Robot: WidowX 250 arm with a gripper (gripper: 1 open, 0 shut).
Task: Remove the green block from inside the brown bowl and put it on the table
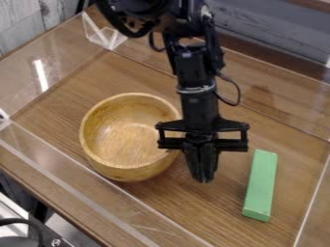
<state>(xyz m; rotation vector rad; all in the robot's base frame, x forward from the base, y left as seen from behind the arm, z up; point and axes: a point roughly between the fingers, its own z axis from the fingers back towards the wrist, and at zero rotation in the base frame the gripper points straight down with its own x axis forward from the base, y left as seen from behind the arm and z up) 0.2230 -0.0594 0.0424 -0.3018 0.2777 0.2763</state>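
Observation:
The green block lies flat on the table, to the right of the brown bowl, whose hollow is empty. My gripper points straight down between bowl and block, its fingertips together just above the tabletop, shut with nothing in it. The black arm rises from it toward the top of the view. The gripper stands a short way left of the block and does not touch it.
Clear acrylic walls run around the table's edges. A dark base with cables sits below the front left corner. Open tabletop lies behind the bowl and to the back right.

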